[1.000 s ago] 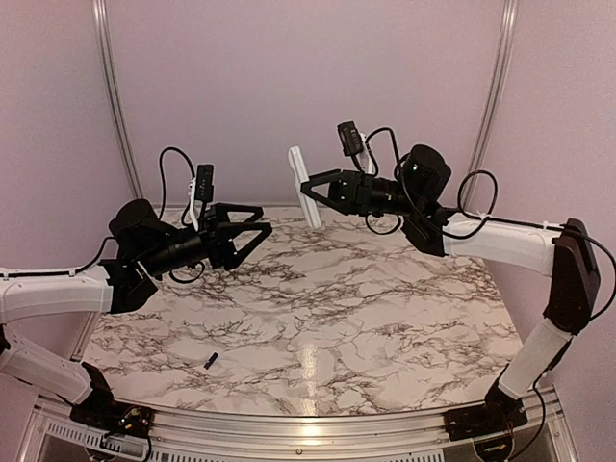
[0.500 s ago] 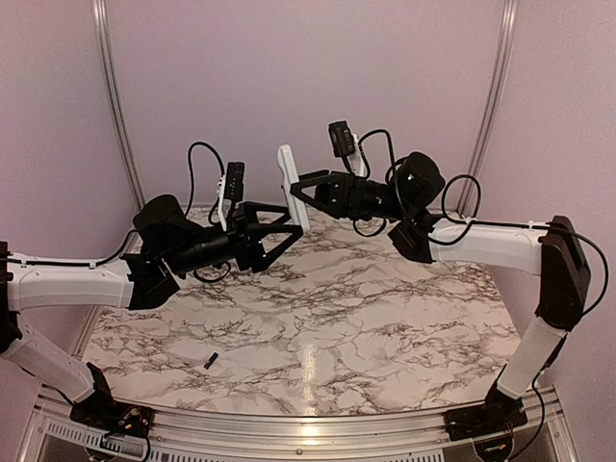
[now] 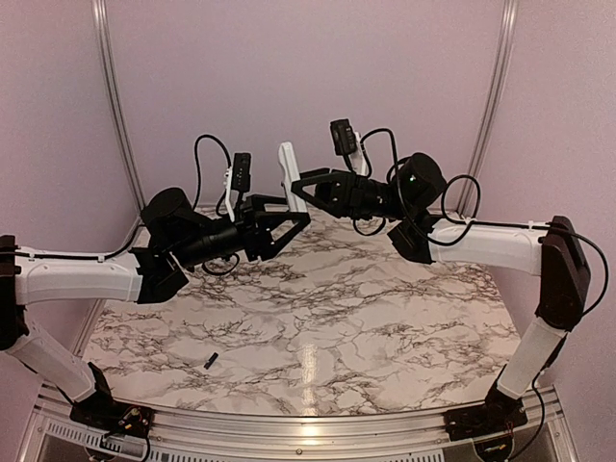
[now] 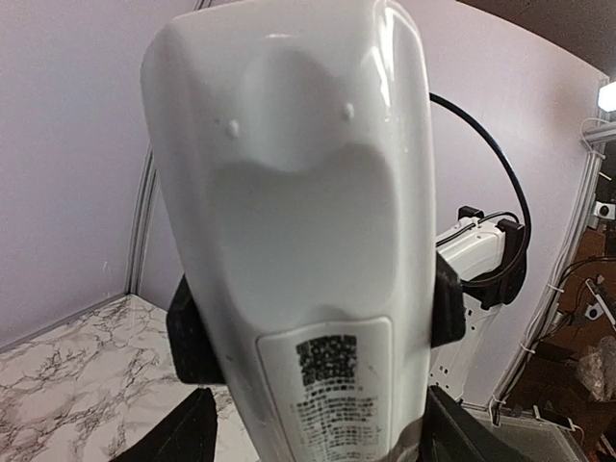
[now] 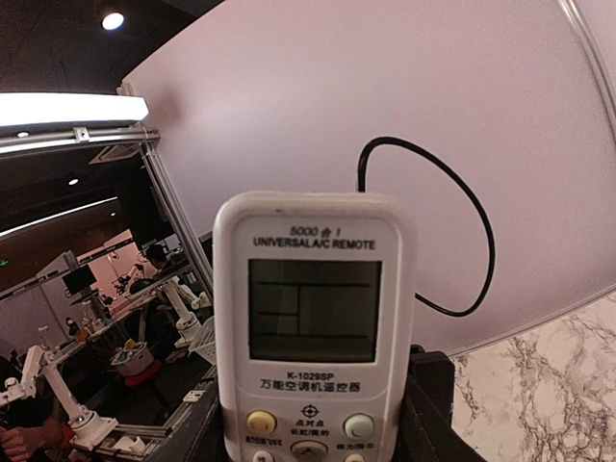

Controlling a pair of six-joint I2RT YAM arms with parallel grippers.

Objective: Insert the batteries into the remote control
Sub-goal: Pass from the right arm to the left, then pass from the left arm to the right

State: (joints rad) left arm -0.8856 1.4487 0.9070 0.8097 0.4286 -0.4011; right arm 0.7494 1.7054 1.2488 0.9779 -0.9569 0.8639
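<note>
The white remote control (image 3: pixel 287 175) is held upright in the air above the far side of the table, with my right gripper (image 3: pixel 302 185) shut on its sides. In the right wrist view its grey screen and buttons (image 5: pixel 313 308) face the camera between that gripper's black fingers (image 5: pixel 430 404). My left gripper (image 3: pixel 296 210) reaches in from the left with its jaws open on either side of the remote's lower end. In the left wrist view the remote's label-bearing back (image 4: pixel 298 212) fills the frame. One small dark battery (image 3: pixel 210 362) lies on the table near the front left.
The marble-patterned table (image 3: pixel 385 318) lies below both raised arms. Metal frame posts (image 3: pixel 114 96) stand at the back corners against the pale walls. The right arm's cable (image 3: pixel 380 226) hangs under its wrist.
My left arm has swung right and up until its fingers straddle the remote, and its jaws have narrowed. The right gripper carried the remote slightly left, then held still.
</note>
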